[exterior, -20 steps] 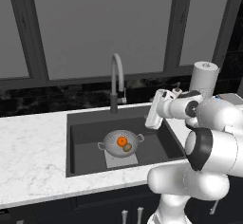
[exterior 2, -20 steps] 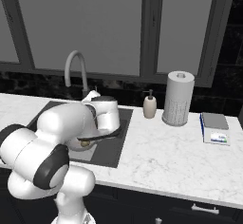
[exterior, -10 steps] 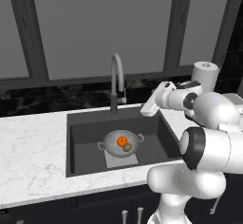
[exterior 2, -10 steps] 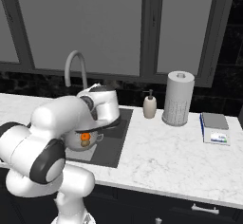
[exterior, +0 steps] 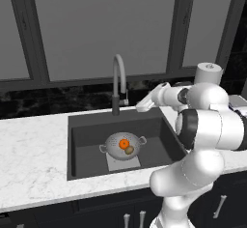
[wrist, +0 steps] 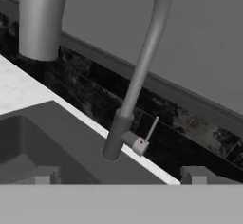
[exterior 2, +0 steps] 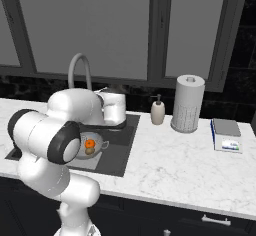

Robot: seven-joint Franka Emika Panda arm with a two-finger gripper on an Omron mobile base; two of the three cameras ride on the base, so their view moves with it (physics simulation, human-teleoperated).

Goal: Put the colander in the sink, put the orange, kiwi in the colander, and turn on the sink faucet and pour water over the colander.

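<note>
With the colander (exterior: 123,145) seated on the lighter square at the bottom of the sink (exterior: 87,136), down and left of the pincer (exterior: 142,107), the fruit steps look done: the orange (exterior: 124,144) and the kiwi (exterior: 129,150) lie touching inside it. The spout of the sink faucet (exterior: 118,81) arches above the bowl, so water should fall on the fruit. The pincer hangs just right of the faucet stem, fingers (wrist: 42,175) apart and empty, aimed at the small side lever (wrist: 151,129). Judged next: nudge that lever. A soap dispenser (exterior 2: 158,111) stands on the countertop well right.
</note>
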